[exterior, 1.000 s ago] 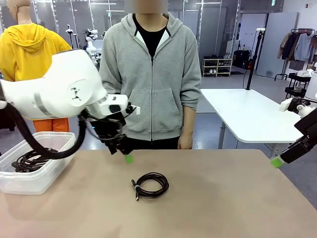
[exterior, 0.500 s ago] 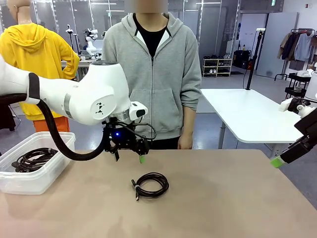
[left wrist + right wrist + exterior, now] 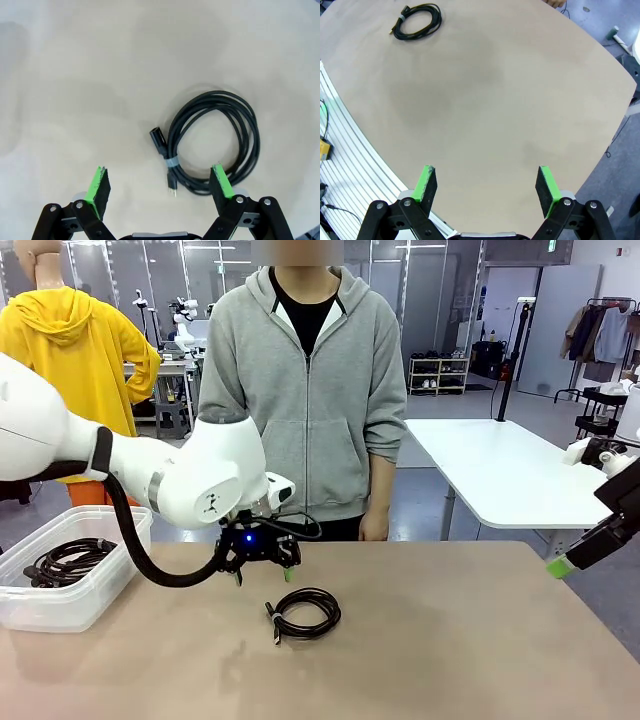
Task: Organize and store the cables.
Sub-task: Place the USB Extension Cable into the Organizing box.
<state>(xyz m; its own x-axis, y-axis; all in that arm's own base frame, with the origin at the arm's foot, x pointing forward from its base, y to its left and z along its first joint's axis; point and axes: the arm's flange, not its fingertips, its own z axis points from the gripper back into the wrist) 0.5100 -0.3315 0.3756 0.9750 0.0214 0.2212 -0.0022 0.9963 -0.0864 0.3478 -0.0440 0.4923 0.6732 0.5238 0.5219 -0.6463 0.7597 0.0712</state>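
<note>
While spread wide, left tool hovers empty above cable.

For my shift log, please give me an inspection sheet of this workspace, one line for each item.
Surface: tan table, bare apart from the items below.
Job's things: coiled cable lies mid-table; more cables in the bin.
Clutter: nothing seen.
Grippers: left gripper open, above the coil; right gripper open, at the table's edge.
Cables: arm wiring hangs off the left arm.
Surroundings: person at the far side.
</note>
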